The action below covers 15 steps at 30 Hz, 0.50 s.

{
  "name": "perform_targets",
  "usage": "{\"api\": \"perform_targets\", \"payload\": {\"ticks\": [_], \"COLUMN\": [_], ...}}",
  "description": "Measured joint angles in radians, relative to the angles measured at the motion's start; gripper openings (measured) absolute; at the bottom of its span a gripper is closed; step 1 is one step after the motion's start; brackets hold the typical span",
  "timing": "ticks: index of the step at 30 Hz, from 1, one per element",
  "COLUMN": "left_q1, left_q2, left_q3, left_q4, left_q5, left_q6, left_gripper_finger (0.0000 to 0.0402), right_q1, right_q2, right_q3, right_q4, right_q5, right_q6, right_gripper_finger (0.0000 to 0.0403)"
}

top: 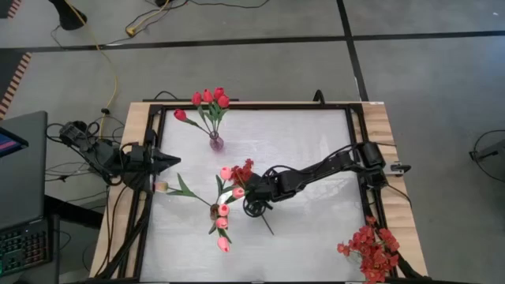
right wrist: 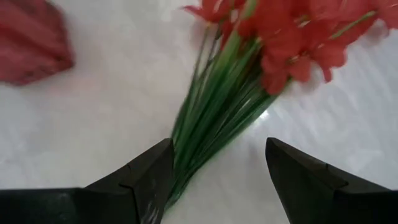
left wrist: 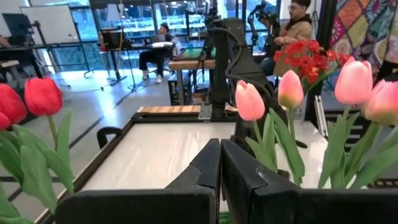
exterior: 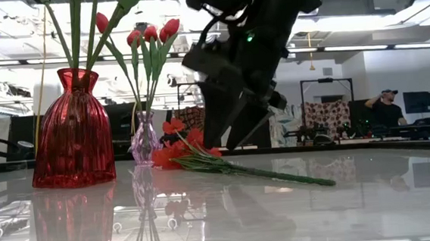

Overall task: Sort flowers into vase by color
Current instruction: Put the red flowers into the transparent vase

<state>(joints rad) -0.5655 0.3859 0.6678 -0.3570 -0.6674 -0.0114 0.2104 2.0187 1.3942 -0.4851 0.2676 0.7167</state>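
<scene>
Your right end effector (right wrist: 214, 177) hovers fingers apart over the red spray (right wrist: 249, 68) lying mid-table (top: 316, 158), pink tulips (top: 224, 213) just beside, bare table beyond; left end effector (left wrist: 221, 171) closed at the edge.

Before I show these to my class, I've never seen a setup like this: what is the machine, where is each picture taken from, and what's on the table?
It is a robot with two dark arms at a white table. One picture looks straight down, one looks level across the tabletop, and two come from cameras on the wrists. The right gripper hangs with open fingers over a spray of red blossoms lying flat; it holds nothing. The left gripper waits shut at the table's left edge. Red tulips stand in a small clear vase, pink tulips in a red vase. More red blossoms lie at the right corner.
</scene>
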Motion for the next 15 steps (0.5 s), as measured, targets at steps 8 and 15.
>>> {"api": "perform_targets", "payload": {"ticks": [8,15], "left_q1": [0.000,0.000], "left_q2": [0.000,0.000], "left_q3": [0.000,0.000], "left_q4": [-0.020,-0.021], "left_q5": [0.002,0.002], "left_q6": [-0.016,-0.016], "left_gripper_finger": [0.0000,0.0000], "right_q1": [0.006,0.006], "right_q2": [0.099,0.106], "right_q3": [0.066,0.071], "right_q4": [-0.011,-0.065], "right_q5": [0.000,0.006], "right_q6": [0.016,0.019], "right_gripper_finger": [0.0282,0.0268]}}
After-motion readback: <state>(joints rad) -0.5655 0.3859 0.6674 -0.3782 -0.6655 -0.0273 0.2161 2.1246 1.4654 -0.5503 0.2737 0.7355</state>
